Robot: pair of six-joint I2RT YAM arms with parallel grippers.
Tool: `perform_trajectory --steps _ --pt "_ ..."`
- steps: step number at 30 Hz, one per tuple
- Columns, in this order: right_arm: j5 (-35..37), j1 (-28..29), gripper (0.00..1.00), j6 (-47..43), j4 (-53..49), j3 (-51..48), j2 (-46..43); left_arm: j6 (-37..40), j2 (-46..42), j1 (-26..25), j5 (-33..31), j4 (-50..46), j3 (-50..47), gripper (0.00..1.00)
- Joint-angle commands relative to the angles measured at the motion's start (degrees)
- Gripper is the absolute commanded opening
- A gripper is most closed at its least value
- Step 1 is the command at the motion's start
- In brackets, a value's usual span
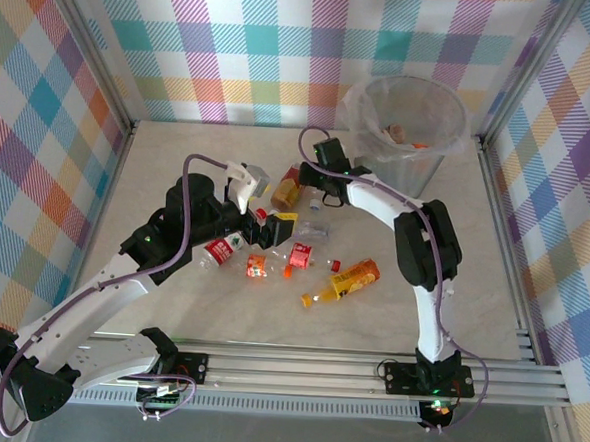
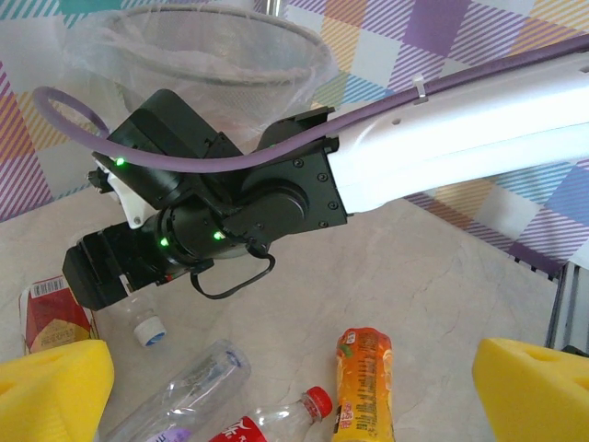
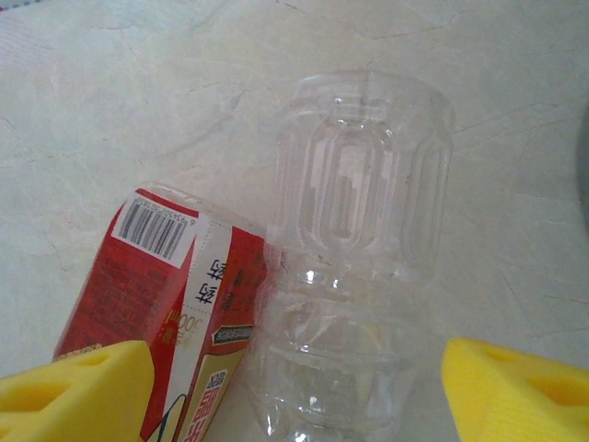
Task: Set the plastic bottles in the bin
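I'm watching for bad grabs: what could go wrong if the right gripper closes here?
The red drink carton lies right beside the clear bottle, partly within the open right gripper; closing could catch both or knock one away.
The left gripper hovers close to the right arm; they could collide.

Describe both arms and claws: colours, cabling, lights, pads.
Both arms match: the left arm and right arm have glossy white links with black joint housings, and a purple cable loops loosely along each. Small green status lights glow on the right arm's black wrist. The left claw and right claw each carry two yellow foam finger pads, dimpled with small holes.
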Motion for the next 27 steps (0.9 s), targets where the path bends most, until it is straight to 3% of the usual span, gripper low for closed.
perform_trajectory --steps 1,6,27 --pt "1.1 -0.54 0.79 1.24 -2.38 2.25 1.7 0.66 -0.79 -0.76 -0.3 -0.42 1.73 1.0" --pt "3.28 -0.61 0.75 2.12 -2.9 1.75 2.36 0.67 -0.68 -0.78 -0.13 -0.42 1.73 1.0" --pt "0.49 -2.06 0.75 0.41 -6.11 6.6 8.24 0.47 0.46 -0.76 0.63 -0.51 1.88 1.0"
